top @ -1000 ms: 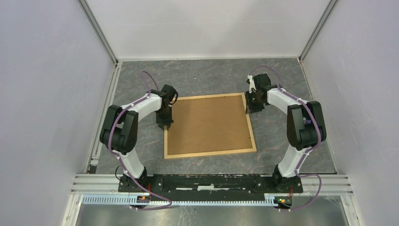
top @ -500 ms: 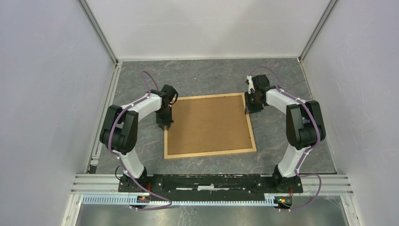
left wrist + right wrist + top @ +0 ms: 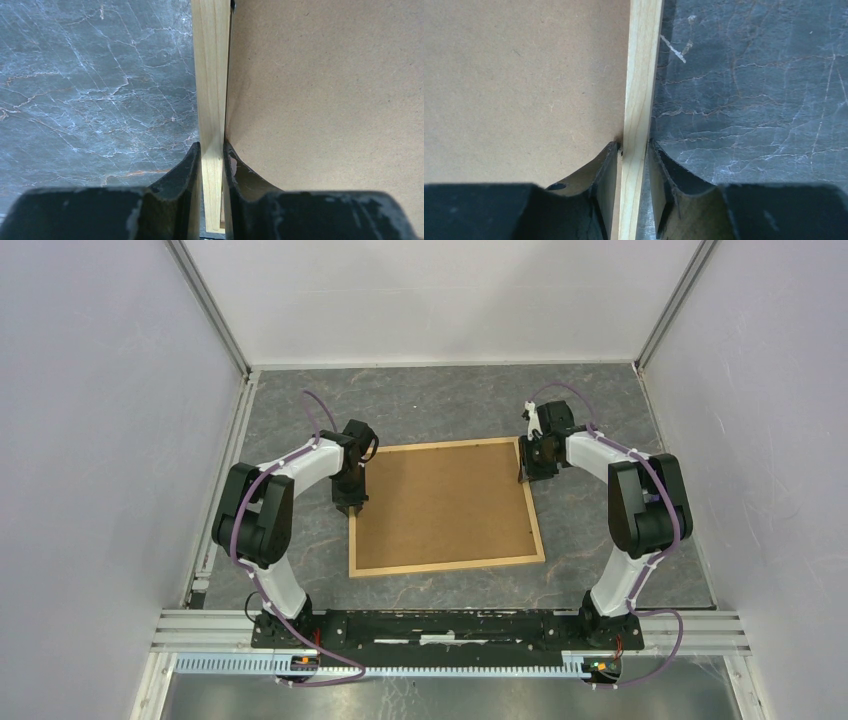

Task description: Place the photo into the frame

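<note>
Left tool [image 3: 212, 150] pinches the left wood strip of the frame [image 3: 450, 565], one finger outside over the tabletop [image 3: 420, 410], the other inside on the brown backing board [image 3: 440, 505]. Opposite it, the right tool [image 3: 634, 147] stands part open astride the right strip, nearer the far corner. The frame lies flat with the board filling it, plain side up. No view shows the photo, and whether it lies under the board cannot be told.

This looks like the left arm holding the frame still while the right works at a small tab on its inner edge. To do it well, the left arm should keep the frame still and flat on the table, because the thin strips would twist under an uneven pull. If the board only rests in its recess, any tilt could let it slide out.
</note>
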### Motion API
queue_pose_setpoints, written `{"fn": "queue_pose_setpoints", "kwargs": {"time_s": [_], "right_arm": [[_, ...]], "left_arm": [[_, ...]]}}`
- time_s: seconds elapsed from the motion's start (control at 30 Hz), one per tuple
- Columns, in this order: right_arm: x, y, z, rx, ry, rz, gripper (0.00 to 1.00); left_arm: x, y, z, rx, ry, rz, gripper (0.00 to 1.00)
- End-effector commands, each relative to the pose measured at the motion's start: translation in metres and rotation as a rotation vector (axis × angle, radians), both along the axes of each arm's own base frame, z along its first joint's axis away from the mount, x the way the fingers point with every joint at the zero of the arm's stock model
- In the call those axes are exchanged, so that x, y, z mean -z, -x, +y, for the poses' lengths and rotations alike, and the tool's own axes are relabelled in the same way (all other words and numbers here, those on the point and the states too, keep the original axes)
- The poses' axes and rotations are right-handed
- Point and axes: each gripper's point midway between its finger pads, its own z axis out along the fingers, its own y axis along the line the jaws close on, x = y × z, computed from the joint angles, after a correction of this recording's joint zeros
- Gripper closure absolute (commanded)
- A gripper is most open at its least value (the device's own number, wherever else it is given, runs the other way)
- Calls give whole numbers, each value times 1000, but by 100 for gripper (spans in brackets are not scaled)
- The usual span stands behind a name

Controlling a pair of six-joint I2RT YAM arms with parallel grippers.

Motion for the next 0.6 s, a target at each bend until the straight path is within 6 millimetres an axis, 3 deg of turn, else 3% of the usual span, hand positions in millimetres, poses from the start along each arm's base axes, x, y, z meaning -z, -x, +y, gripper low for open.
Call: {"fn": "queue_pose_setpoints", "kwargs": {"time_s": [0.0,0.13,0.33,0.43,0.53,0.57], "right_arm": [[3,9,6,-37,-23,35,62],[-34,-7,-17,9,116,-50,61],[-42,-8,-15,-7,197,-62,67],[-65,-18,-16,-21,308,-131,66],[-95,-23,-5,-41,360,-251,56],[-100,-22,-1,-47,352,-271,43]], "left_arm": [[15,1,-3,63,-10,15,98],[15,2,-3,60,-12,14,98],[16,13,0,13,-16,41,98],[17,22,-1,-20,-8,81,98],[13,24,-2,-38,-2,75,98],[13,24,-1,-44,-3,74,98]]}}
